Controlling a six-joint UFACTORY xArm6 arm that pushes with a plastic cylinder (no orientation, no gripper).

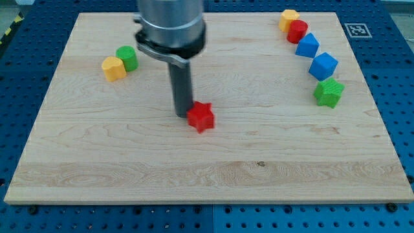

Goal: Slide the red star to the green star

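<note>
The red star (pixel 202 117) lies near the middle of the wooden board. My tip (pixel 183 114) is at its left side, touching or nearly touching it. The green star (pixel 328 92) lies far to the view's right, near the board's right edge, a little higher in the view than the red star. The rod rises from the tip to the arm's grey body at the view's top.
Two blue blocks (pixel 323 65) (pixel 307 46) stand in a line above the green star, then a red cylinder (pixel 297 31) and a yellow block (pixel 289 19). At the upper left sit a yellow block (pixel 114 68) and a green cylinder (pixel 127 57). The board (pixel 207 175) rests on a blue perforated table.
</note>
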